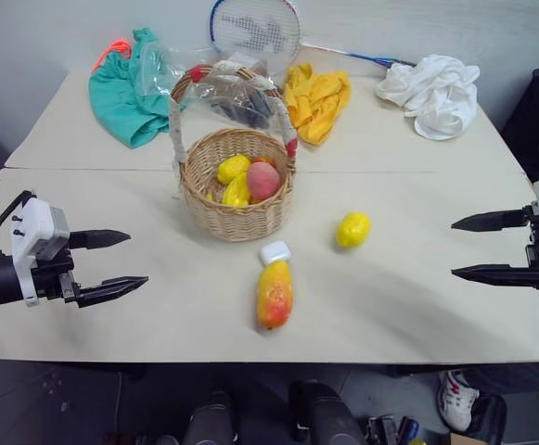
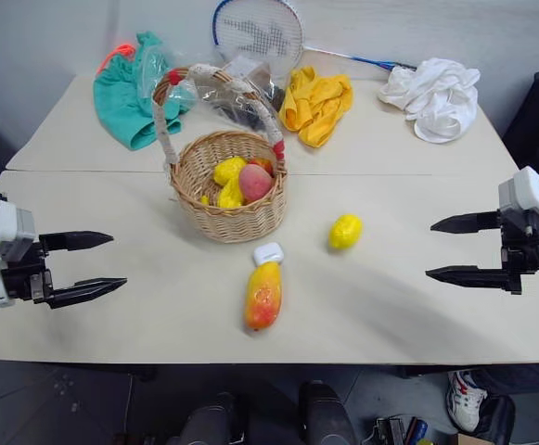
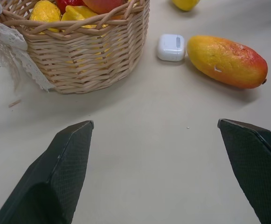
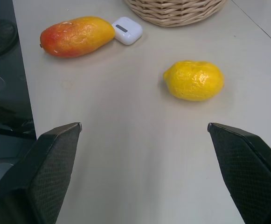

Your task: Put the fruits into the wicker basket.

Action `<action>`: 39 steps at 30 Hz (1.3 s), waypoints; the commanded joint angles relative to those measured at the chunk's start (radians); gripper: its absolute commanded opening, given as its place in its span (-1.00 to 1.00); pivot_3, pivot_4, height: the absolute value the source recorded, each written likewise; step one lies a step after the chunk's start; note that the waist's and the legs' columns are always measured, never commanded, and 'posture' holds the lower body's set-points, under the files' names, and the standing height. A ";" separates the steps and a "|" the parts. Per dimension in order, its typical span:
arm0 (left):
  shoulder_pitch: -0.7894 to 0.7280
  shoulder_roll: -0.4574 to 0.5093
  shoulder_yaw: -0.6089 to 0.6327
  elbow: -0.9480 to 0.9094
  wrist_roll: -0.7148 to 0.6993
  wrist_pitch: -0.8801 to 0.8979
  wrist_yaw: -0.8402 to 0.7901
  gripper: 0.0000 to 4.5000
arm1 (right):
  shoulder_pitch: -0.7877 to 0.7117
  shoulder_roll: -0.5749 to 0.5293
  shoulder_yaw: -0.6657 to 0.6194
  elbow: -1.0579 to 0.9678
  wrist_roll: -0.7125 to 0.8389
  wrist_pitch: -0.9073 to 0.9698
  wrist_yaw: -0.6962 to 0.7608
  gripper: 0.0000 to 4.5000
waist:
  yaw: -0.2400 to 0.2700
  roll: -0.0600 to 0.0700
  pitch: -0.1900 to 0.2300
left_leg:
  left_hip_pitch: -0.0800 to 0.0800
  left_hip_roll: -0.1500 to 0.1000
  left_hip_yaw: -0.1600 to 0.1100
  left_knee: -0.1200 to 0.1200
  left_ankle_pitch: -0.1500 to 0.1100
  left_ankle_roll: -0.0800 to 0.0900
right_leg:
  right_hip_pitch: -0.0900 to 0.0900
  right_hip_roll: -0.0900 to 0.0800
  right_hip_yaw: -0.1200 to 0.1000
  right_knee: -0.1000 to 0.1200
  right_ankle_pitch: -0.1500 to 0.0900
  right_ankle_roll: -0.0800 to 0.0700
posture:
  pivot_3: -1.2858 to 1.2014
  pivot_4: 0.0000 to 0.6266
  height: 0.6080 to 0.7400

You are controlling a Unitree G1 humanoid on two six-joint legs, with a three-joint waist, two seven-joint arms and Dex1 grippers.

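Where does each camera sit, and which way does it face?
Left and right eye views: head, looking forward and down at the table; both arms show.
Left wrist view: looks along the open left end effector at the wicker basket and the mango.
Right wrist view: looks along the open right end effector at the lemon.
Both wrist views share the mango and the white block.

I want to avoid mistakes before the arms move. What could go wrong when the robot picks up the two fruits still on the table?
1. The white block touches the mango's end; a grasp there may catch or push it.
2. The lemon is rounded and may roll away from the open right gripper.
3. The basket's tall handle may block the left gripper when dropping fruit.
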 commanded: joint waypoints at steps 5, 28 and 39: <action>0.105 -0.005 0.033 -0.043 0.039 -0.045 -0.006 1.00 | 0.037 0.008 -0.059 -0.017 0.014 -0.002 -0.012 0.99 | -0.001 0.000 0.000 | 0.000 0.000 0.001 0.000 0.000 0.000 | 0.000 0.001 0.001 0.000 0.000 0.000 | 0.03 -0.52 1.00; -0.162 -0.093 -0.181 -0.080 -0.048 0.089 0.135 1.00 | 0.076 0.066 -0.091 -0.192 0.040 0.024 -0.150 0.99 | 0.004 0.000 0.000 | 0.003 0.000 0.004 0.004 0.001 0.000 | 0.001 0.002 0.004 0.007 0.001 0.002 | 0.03 -0.52 1.00; -0.517 -0.400 -0.645 0.117 0.233 0.077 0.321 1.00 | 0.097 0.190 -0.057 -0.587 0.177 0.190 -0.415 0.63 | 0.008 -0.002 -0.001 | 0.002 -0.003 0.003 0.008 0.003 0.001 | 0.002 0.002 0.006 0.007 0.003 0.006 | 0.03 -0.52 1.00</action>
